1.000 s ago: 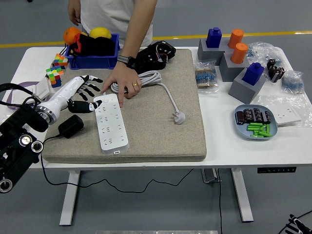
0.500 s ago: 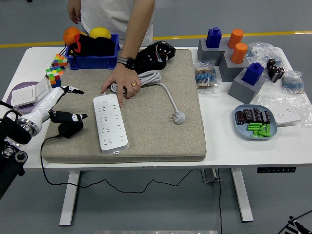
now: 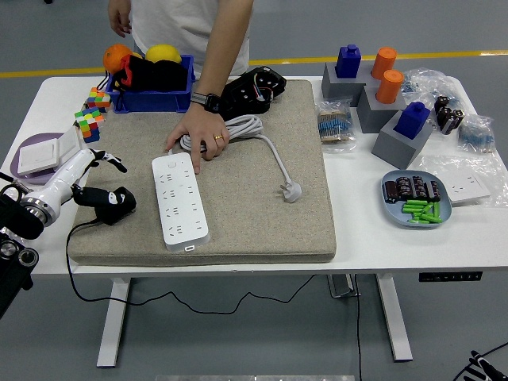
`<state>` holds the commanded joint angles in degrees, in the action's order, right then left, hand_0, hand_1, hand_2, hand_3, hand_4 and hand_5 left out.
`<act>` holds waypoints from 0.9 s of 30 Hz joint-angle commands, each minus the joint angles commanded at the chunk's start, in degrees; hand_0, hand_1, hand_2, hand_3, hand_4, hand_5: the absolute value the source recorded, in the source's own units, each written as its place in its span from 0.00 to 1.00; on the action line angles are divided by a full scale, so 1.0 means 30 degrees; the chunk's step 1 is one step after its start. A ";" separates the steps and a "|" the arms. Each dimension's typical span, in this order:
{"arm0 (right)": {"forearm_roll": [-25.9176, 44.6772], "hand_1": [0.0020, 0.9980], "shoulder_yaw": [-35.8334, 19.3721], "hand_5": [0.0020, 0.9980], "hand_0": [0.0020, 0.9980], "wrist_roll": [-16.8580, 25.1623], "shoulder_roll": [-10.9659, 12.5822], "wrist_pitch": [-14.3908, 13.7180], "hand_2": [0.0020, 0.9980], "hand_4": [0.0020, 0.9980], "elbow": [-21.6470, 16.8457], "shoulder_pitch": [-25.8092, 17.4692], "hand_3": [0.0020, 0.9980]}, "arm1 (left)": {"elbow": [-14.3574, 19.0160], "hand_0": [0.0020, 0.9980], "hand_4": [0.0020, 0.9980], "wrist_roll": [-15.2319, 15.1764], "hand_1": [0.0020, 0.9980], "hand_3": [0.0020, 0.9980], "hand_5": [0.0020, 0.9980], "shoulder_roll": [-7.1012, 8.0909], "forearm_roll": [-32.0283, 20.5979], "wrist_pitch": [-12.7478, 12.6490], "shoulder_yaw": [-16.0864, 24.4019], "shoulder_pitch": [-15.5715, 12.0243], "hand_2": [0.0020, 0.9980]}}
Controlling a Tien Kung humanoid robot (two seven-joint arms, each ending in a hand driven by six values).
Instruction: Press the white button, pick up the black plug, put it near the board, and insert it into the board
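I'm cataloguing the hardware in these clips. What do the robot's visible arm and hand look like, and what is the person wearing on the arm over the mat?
The robot's left hand has black fingers, a white forearm shell, a silver wrist ring and a black arm with round metal joints. The person's hand wears a ring and a black wristwatch, with a white short-sleeved top.

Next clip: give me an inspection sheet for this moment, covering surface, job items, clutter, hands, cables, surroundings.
Surface: white table with a beige mat.
Job's things: white power strip on the mat; black plug left of it.
Clutter: blue bin, colour cubes, grey blocks, battery dish.
Hands: left hand over the plug, grasp unclear; right nothing seen. Person's hand steadies the strip's far end.
Cables: white cord; black lead.
Surroundings: grey floor, yellow line.
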<state>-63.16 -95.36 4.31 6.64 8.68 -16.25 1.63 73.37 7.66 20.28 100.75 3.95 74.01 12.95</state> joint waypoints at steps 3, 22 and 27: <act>0.0036 0.70 0.0070 0.48 0.72 0.0006 0.0016 -0.0003 0.68 0.74 -0.0015 0.0036 0.62 | -0.0309 0.84 0.96 0.0144 0.90 0.49 0.02 0.0038 0.0168 0.0123 -0.0051 0.0044 0.76; 0.0025 0.70 0.0111 0.47 0.71 -0.0011 0.0009 -0.0001 0.68 0.74 0.0007 -0.0061 0.62 | -0.0533 0.81 0.95 0.1028 0.86 0.45 0.00 0.0232 0.0166 0.0625 0.0179 -0.0177 0.70; 0.0012 0.70 0.0108 0.47 0.71 -0.0017 -0.0022 0.0006 0.68 0.74 0.0029 -0.0115 0.62 | -0.0491 0.81 0.95 0.1150 0.86 0.45 0.00 0.0241 0.0103 0.0697 -0.0174 -0.0178 0.70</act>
<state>-63.12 -95.04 4.26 6.58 8.69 -16.17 1.28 71.90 11.11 21.00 101.06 6.04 73.48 12.41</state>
